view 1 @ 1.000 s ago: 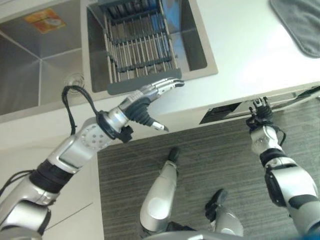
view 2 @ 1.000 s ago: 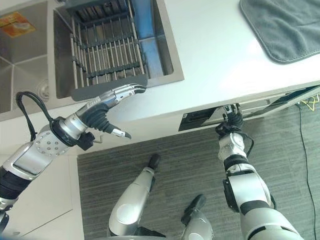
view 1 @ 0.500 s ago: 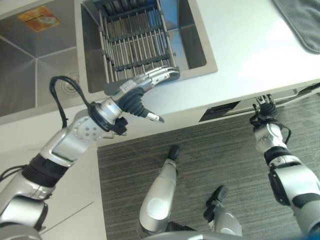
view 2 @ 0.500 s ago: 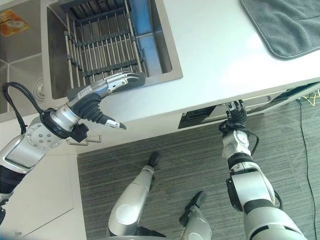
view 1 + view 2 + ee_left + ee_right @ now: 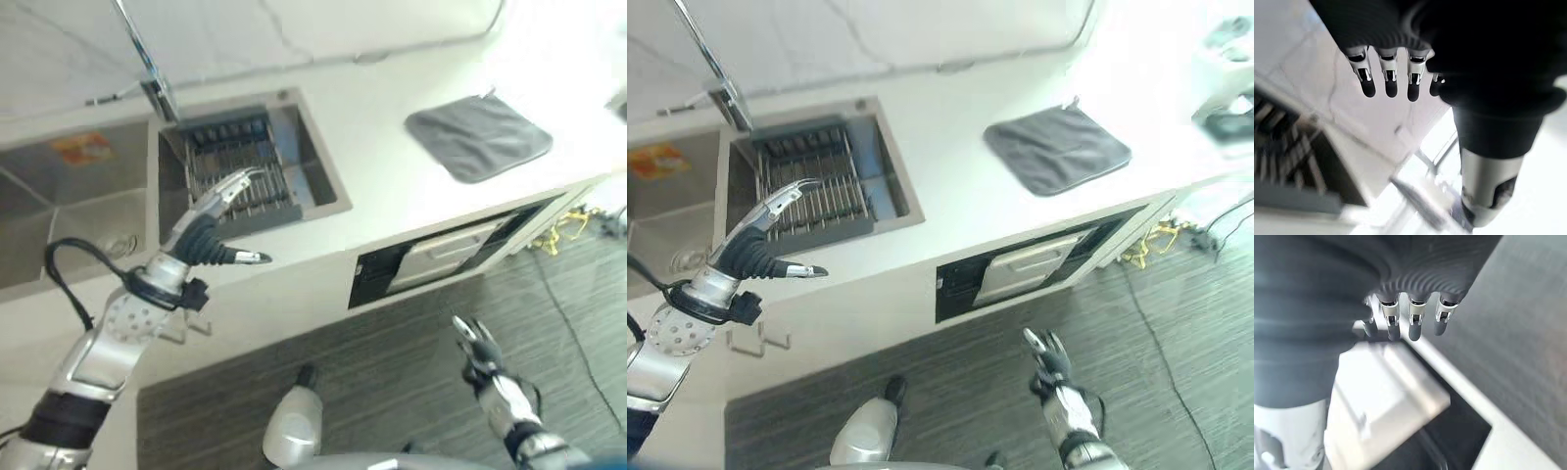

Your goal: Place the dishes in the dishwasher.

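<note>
The dishwasher [image 5: 439, 258] sits under the white counter, its door a little ajar at the top. A wire dish rack [image 5: 233, 180] lies in the right sink basin. My left hand [image 5: 210, 221] hovers over the sink's front edge, open, fingers straight toward the rack and thumb out, holding nothing; in the left wrist view its fingers [image 5: 1387, 81] are straight. My right hand [image 5: 471, 344] is over the floor in front of the dishwasher, apart from the door, open and empty. In the right wrist view the straight fingers [image 5: 1411, 324] point at the door's pale edge [image 5: 1393, 396].
A grey cloth [image 5: 478, 137] lies on the counter [image 5: 382, 166] at the right. A tap [image 5: 147, 70] rises behind the sink, and a second basin [image 5: 69, 201] lies at the left. Dark striped floor [image 5: 392, 362] runs before the cabinets. Cables [image 5: 563, 227] lie at the far right.
The whole view has shifted, showing more of the counter. My right hand has come off the dishwasher door's top edge and drawn back from it. My left hand stays by the sink's front edge.
</note>
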`<state>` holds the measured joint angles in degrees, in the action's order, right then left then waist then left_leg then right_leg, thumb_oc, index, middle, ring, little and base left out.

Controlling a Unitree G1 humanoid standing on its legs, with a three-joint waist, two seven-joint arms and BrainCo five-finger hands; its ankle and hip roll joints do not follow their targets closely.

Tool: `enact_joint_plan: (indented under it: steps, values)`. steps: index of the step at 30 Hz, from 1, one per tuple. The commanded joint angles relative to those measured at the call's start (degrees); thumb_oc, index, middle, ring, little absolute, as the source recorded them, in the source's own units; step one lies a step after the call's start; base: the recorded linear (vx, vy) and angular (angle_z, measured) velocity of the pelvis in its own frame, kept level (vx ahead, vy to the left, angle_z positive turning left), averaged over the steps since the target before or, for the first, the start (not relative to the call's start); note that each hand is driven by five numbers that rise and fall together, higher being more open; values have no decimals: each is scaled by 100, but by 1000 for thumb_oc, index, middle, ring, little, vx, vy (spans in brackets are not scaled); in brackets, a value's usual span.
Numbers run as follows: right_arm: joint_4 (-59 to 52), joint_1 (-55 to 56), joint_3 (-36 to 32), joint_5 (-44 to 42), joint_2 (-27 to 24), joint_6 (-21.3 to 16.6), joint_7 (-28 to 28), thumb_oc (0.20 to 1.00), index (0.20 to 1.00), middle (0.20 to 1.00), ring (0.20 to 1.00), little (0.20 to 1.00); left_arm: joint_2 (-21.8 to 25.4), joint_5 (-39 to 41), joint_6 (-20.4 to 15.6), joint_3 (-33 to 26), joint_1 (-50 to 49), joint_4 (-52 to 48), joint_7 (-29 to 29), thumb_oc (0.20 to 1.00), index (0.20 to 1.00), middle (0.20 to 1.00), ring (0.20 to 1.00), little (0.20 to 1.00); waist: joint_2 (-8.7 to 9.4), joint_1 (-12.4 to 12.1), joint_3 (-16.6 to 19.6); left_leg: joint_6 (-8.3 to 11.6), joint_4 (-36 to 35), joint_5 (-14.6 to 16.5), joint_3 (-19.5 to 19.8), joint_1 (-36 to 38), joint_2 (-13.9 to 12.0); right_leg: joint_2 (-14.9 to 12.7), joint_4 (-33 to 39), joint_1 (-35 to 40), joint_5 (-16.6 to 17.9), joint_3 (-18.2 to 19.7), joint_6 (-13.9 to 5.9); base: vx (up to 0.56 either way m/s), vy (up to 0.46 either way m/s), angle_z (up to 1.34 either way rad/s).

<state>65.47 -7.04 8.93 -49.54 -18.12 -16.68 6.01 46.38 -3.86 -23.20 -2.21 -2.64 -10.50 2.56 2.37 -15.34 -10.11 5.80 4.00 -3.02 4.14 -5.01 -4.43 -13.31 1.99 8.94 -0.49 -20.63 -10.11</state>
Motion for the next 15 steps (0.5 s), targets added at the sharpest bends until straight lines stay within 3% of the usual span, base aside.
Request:
enact_joint_plan:
  steps: [1,6,7,12,15]
  values:
    - [-152,-848,-78,17,-133,-18,326,1000,1000,1000,1000,1000,-185,172,-452,-50,366,49,256,1000,1000,1000,1000,1000,-205,-144,42,-213,-265,-84,107,168,-182,198,-437,-304,28,40,353,-121,-55,-9]
    - [14,-335,-392,179,-146,138,437,1000,1000,1000,1000,1000,-854,539,-608,-226,-83,749,979,1000,1000,1000,1000,1000,-245,7,317,-38,-608,-312,185,526,-340,503,-381,-106,-93,88,594,-185,-80,-10]
    - [117,-239,-472,177,-162,166,470,1000,1000,1000,1000,1000,-1106,1159,-644,-284,-138,1117,1213,1000,1000,1000,1000,1000,-255,4,390,41,-752,-486,245,546,-362,621,-350,-57,-144,76,684,-244,-98,1]
    - [236,-245,-561,110,-33,140,408,1000,1000,1000,1000,1000,-1733,1647,-874,-191,-193,1796,1311,1000,1000,1000,1000,1000,-276,-176,396,175,-762,-1116,629,243,-344,902,-467,6,-367,-20,879,-192,-120,39]
    - [271,-299,-522,-78,5,94,413,1000,1000,1000,1000,1000,-2120,2396,-1178,-79,-299,2485,1090,1000,1000,1000,1000,1000,-265,-326,296,216,-748,-1471,834,69,-295,1028,-495,98,-398,-62,930,-163,-116,90]
